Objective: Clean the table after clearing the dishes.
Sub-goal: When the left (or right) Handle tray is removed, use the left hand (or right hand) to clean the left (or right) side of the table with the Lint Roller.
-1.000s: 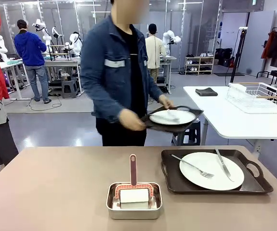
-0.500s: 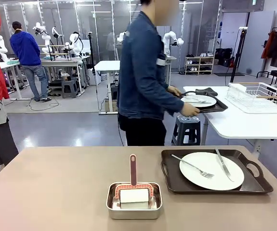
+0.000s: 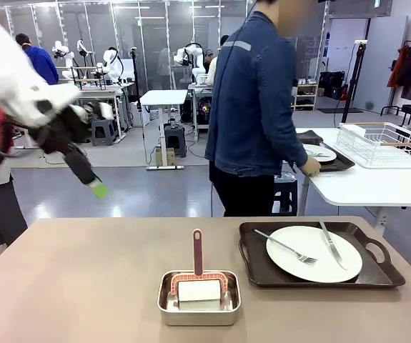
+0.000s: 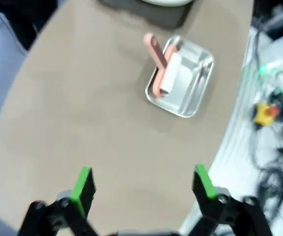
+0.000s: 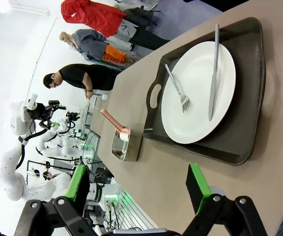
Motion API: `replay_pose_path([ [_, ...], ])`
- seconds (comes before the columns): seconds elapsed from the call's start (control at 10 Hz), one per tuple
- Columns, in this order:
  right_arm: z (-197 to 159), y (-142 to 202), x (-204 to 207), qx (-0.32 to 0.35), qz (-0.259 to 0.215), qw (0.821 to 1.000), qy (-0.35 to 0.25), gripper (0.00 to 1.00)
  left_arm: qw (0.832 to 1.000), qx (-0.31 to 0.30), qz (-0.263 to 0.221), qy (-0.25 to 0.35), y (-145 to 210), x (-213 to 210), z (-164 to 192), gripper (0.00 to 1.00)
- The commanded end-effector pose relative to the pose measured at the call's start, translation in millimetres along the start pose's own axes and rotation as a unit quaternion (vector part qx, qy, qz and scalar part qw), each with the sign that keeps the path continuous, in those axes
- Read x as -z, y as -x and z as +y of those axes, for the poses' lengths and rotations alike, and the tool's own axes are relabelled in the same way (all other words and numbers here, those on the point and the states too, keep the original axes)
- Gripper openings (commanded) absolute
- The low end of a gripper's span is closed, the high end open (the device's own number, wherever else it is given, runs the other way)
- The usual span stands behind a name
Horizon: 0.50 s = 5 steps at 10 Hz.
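One large taupe rectangular table [image 3: 83, 279] is half cleared. The person in a denim jacket [image 3: 255, 107], at 1 o'clock, has carried one dark brown handled tray [image 3: 337, 163] to the white side table [image 3: 362, 189] at 2 o'clock. The white left arm [image 3: 19, 93] has swung in at 10 o'clock. Left gripper [image 4: 143, 182]: jaws wide apart, empty. Right gripper [image 5: 137, 184]: the same.

The second dark tray [image 3: 259, 268], with a round white plate [image 3: 314, 254], sits at 4 o'clock and likely blocks wiping there. A small steel pan [image 3: 199, 309] at 6 o'clock holds a pink-handled cleaning tool [image 3: 197, 251]. A metal fork [image 3: 285, 246] and knife [image 3: 331, 244] lie on the plate.
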State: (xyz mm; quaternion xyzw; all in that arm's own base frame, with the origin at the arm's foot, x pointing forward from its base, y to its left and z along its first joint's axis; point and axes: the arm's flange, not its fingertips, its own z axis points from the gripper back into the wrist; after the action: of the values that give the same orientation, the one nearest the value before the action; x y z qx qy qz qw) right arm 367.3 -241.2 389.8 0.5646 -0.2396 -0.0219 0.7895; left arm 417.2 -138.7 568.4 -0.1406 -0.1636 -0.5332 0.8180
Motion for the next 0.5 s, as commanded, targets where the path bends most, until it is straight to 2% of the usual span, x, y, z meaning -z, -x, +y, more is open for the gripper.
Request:
replay_pose_path([
  [0.0,4,0,0,-0.002,-0.004,1.0,-0.005,1.0,0.999,0.029,0.027,0.001,-6,26,5,1.0],
  [0.2,4,0,0,-0.002,-0.004,1.0,-0.005,1.0,0.997,0.061,0.056,0.008,-5,44,-18,1.0],
  [0.3,4,0,0,-0.002,-0.004,1.0,-0.005,1.0,0.998,0.045,0.038,0.012,-20,43,-9,1.0],
  [0.4,4,0,0,-0.002,-0.004,1.0,-0.005,1.0,0.998,0.045,0.038,0.012,-20,43,-9,1.0],
])
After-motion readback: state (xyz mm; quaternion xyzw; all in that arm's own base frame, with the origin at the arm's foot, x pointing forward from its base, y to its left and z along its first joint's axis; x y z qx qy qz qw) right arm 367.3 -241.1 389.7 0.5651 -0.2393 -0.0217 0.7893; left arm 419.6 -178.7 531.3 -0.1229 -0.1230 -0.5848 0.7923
